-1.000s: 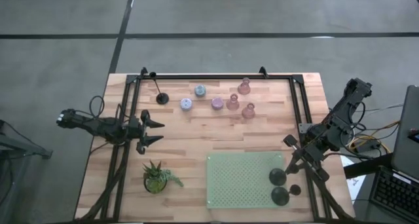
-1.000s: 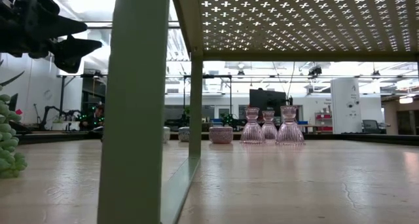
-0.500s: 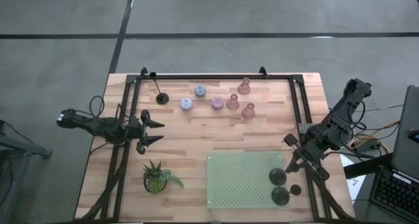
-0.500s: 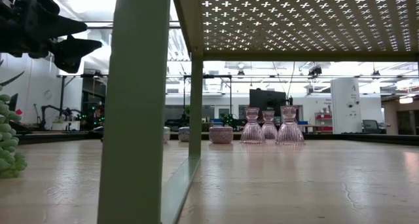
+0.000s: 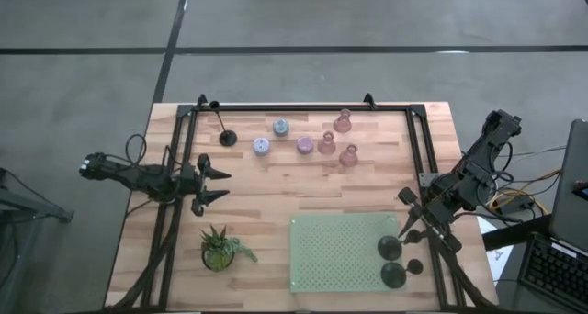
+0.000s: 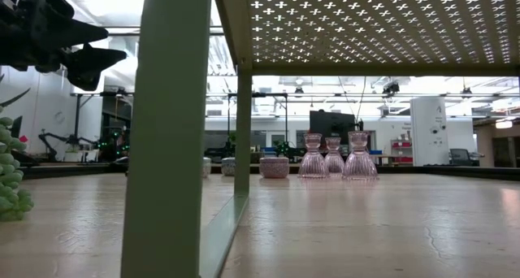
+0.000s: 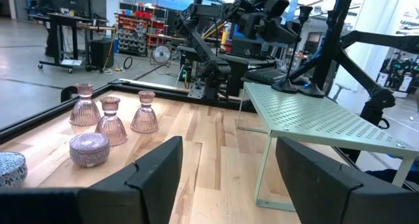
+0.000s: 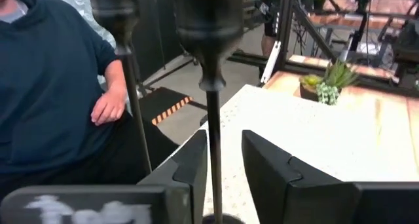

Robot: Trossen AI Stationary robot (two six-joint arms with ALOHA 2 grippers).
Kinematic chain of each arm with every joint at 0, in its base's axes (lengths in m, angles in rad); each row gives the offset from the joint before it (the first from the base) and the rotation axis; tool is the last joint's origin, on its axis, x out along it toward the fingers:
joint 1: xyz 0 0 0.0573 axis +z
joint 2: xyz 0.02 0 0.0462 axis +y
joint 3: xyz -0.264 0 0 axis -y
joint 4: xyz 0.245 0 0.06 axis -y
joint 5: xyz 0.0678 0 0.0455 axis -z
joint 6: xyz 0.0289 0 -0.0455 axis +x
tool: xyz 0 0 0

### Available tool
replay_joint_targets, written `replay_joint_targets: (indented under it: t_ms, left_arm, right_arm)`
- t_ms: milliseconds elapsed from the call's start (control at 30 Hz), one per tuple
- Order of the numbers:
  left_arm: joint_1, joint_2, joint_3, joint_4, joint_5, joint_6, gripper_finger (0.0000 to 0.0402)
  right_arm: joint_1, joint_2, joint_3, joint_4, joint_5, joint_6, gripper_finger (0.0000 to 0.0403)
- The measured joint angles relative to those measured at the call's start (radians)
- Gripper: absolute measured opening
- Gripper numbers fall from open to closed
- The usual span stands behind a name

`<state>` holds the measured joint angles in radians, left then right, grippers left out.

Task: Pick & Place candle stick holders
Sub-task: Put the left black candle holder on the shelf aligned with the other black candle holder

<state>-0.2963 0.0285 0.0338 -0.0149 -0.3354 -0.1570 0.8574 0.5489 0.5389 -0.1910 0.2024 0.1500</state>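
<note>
Two black holders (image 5: 389,248) (image 5: 395,274) stand upright on their round bases on the green perforated stand (image 5: 335,250). My right gripper (image 5: 408,229) is at the stand's right end and narrowly open. The thin stem (image 8: 213,152) of one black holder rises in the gap between its fingers. A second black holder (image 8: 134,99) stands beside it. A third black holder (image 5: 227,137), three pink ones (image 5: 343,121) and three short lilac or pale-blue ones (image 5: 280,127) stand on the table's far part. My left gripper (image 5: 215,184) is open and empty at the table's left side. My right gripper has its fingers on either side of the black holder's stem (image 8: 213,165), coming level from the table's right. The stem runs close along one finger (image 8: 194,165). I cannot tell whether it touches. The holder stands upright on the stand.
A small green potted plant (image 5: 220,248) stands near the table's front left. A black frame (image 5: 294,107) runs along the table's far and side edges. A person in a dark blue top (image 8: 59,86) sits beyond the table's front side. Bare wood lies mid-table.
</note>
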Motion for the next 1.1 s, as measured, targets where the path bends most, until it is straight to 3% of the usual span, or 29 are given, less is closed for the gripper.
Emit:
replay_joint_targets:
  t_ms: [367, 533, 833, 933, 1100]
  left_arm:
    - [0.0, 0.0, 0.0, 0.0, 0.0, 0.0, 0.025]
    - [0.0, 0.0, 0.0, 0.0, 0.0, 0.0, 0.025]
    - [0.0, 0.0, 0.0, 0.0, 0.0, 0.0, 0.025]
    - [0.0, 0.0, -0.002, 0.008, -0.005, 0.001, 0.025]
    - [0.0, -0.001, -0.007, 0.11, -0.112, 0.0, 0.0248]
  right_arm:
    - [0.0, -0.082, 0.013, -0.146, 0.005, 0.068, 0.0126]
    - [0.0, -0.133, 0.013, -0.237, 0.107, 0.158, 0.0124]
    - [-0.001, -0.187, 0.013, -0.41, 0.406, 0.243, 0.0081]
    - [-0.001, -0.201, 0.013, -0.428, 0.452, 0.244, 0.006]
    - [-0.001, -0.209, 0.013, -0.441, 0.498, 0.24, 0.0021]
